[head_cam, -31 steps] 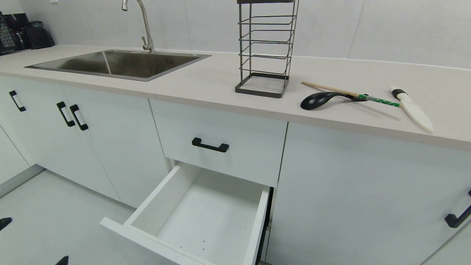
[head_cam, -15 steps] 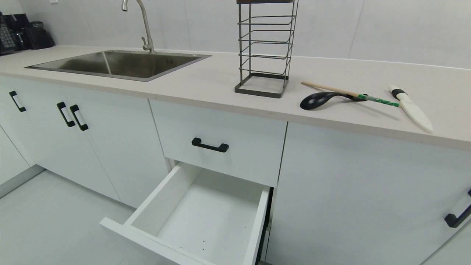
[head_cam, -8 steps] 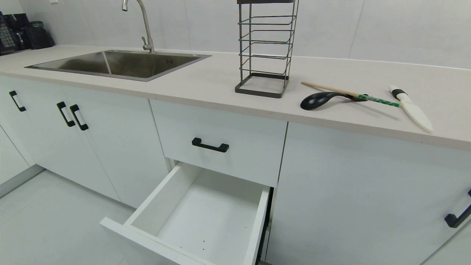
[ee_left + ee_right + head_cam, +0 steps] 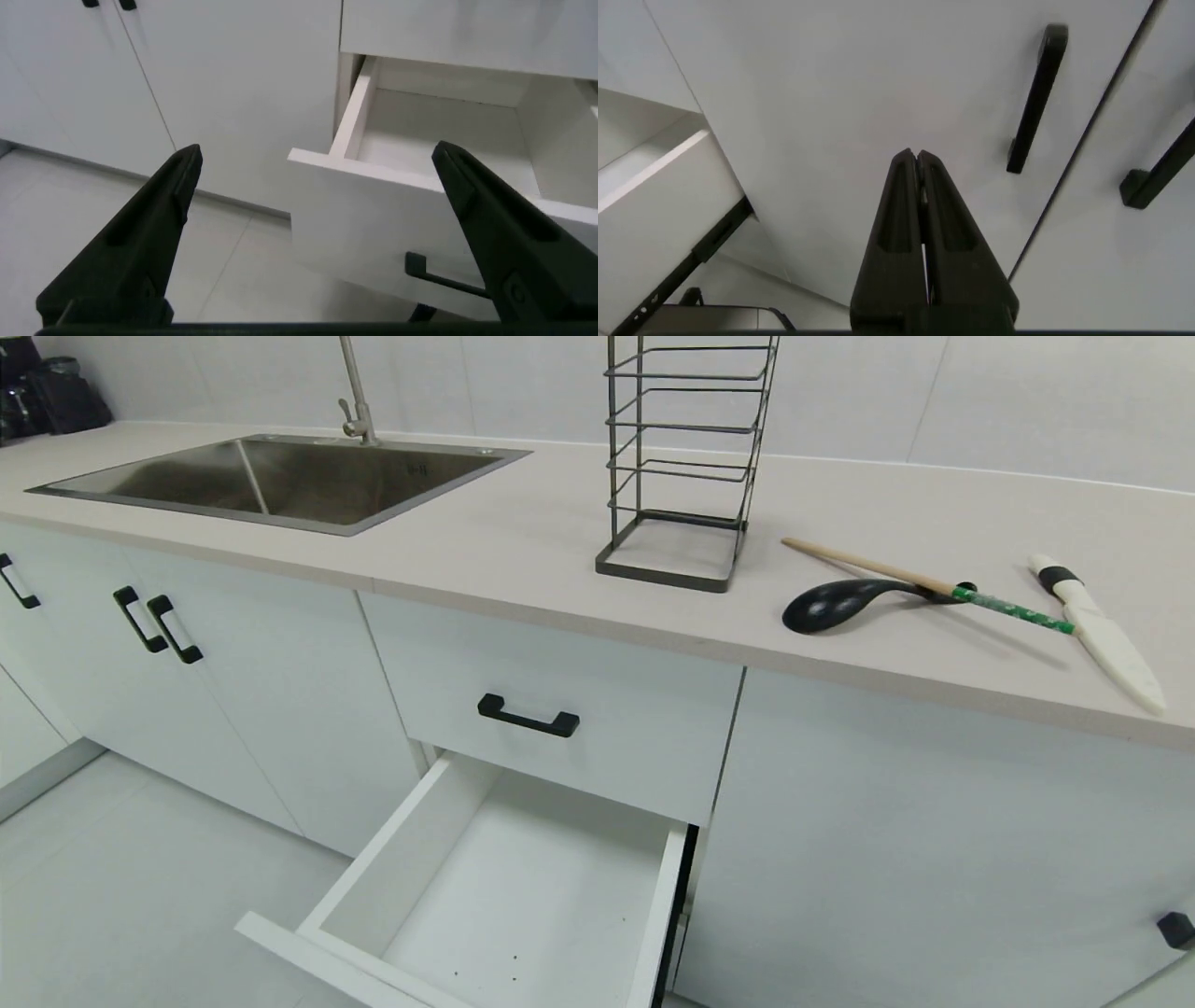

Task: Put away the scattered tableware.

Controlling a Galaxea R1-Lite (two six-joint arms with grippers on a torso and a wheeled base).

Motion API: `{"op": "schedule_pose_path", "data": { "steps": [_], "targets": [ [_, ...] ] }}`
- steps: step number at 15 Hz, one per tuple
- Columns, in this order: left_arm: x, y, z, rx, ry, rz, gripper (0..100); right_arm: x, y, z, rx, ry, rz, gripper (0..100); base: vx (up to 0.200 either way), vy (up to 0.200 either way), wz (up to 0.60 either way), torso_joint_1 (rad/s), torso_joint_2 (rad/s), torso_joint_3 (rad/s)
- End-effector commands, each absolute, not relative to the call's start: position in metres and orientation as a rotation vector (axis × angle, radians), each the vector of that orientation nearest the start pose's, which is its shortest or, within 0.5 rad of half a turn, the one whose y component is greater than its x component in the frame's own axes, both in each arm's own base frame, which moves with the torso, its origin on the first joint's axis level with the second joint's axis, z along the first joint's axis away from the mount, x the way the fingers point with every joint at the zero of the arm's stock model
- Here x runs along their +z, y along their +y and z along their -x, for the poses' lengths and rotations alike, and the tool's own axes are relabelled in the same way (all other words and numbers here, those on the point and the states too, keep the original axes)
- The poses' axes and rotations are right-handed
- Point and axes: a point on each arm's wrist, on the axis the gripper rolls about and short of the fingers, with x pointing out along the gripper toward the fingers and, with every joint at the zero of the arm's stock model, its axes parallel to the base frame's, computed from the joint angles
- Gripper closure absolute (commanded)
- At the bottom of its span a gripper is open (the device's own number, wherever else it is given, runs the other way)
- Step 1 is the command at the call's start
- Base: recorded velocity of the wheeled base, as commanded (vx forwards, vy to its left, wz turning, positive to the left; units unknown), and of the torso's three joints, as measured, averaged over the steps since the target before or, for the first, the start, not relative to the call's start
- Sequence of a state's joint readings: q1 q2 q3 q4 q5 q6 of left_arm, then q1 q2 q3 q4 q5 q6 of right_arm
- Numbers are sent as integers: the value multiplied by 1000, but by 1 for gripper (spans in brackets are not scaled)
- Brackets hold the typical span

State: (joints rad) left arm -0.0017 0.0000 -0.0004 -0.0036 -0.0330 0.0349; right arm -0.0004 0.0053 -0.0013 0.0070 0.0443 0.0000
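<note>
Long pale tabletop [image 4: 523, 551] with a steel sink [image 4: 308, 485] set in on the left side. Below it the lower drawer [image 4: 523, 896] is pulled out, white inside. A tall wire rack [image 4: 663, 579] stands upright mid-counter. The left gripper [image 4: 318, 154] hangs in front of that drawer with its fingers spread wide, gripping nothing; the right gripper [image 4: 918, 159] sits before a white cabinet door, fingers pressed together on nothing. The tableware's all on the right of the tabletop: black spoon [image 4: 826, 605] lying bowl-left, a wooden chopstick [image 4: 878, 569] resting across its handle, green end just beside a white knife [image 4: 1106, 639] near the front edge.
</note>
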Motion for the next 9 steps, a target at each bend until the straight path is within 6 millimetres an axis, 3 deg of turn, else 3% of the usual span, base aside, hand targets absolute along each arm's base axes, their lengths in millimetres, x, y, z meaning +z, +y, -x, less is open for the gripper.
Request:
{"op": "schedule_pose_path", "data": {
  "steps": [1, 7, 9],
  "targets": [
    [76, -1, 23, -32, -5, -32, 0, 75, 1, 22, 44, 14, 0, 100, 0, 0, 0, 261, -500, -281],
    [76, -1, 23, -40, -5, -17, 0, 75, 1, 22, 44, 12, -2, 100, 0, 0, 0, 209, -592, -204],
    [76, -1, 23, -40, -3, -15, 0, 75, 1, 22, 44, 14, -2, 100, 0, 0, 0, 73, -481, -222]
  ]
}}
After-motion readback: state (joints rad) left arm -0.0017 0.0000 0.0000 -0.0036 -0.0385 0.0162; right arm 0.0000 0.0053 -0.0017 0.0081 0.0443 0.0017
